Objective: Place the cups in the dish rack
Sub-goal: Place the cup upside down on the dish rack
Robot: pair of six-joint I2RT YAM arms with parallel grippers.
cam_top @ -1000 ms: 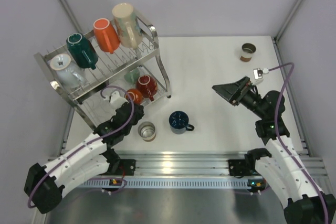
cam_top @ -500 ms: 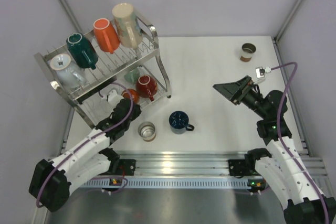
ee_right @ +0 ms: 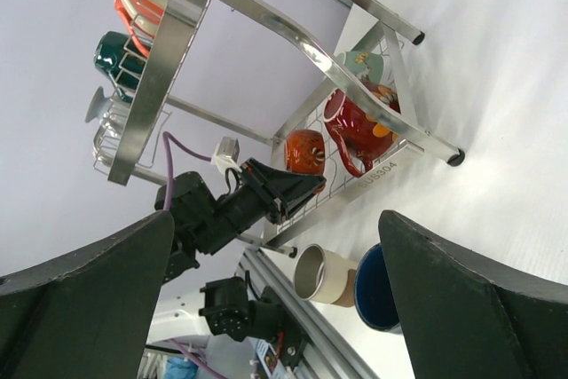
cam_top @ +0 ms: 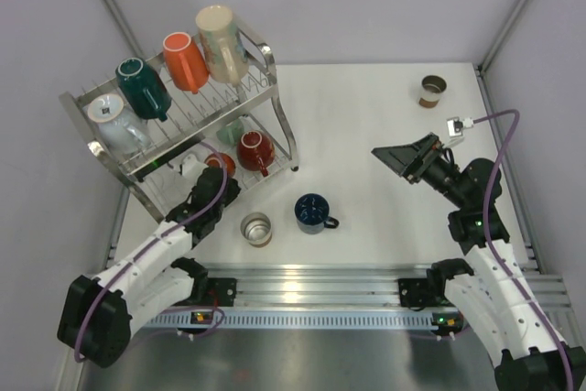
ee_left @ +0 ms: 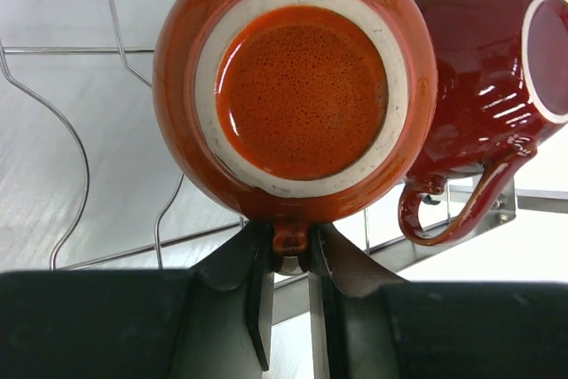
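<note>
Jaws of the left gripper [ee_left: 286, 259] are clenched on the small loop handle of the round orange-brown glazed ceramic cup [ee_left: 293, 86], whose pale foot ring faces the wrist camera. This cup is inside the lower tier of the large 2-tier stainless-steel wire dish rack [cam_top: 282, 125], which stands at 10 o'clock on the white table [cam_top: 366, 107]. The glossy dark red ceramic mug [ee_left: 479, 68] is just beside it at 3 o'clock; I cannot tell if they touch. I judge the step is to set the cup down there. To do it well, lower it until it rests on the wires, keep it off the red mug, then release slowly and withdraw straight toward 6 o'clock, so the handle is not dragged. The right gripper [cam_top: 389, 164] hangs with jaws wide apart and empty at 3 o'clock, well apart from the rack
</note>
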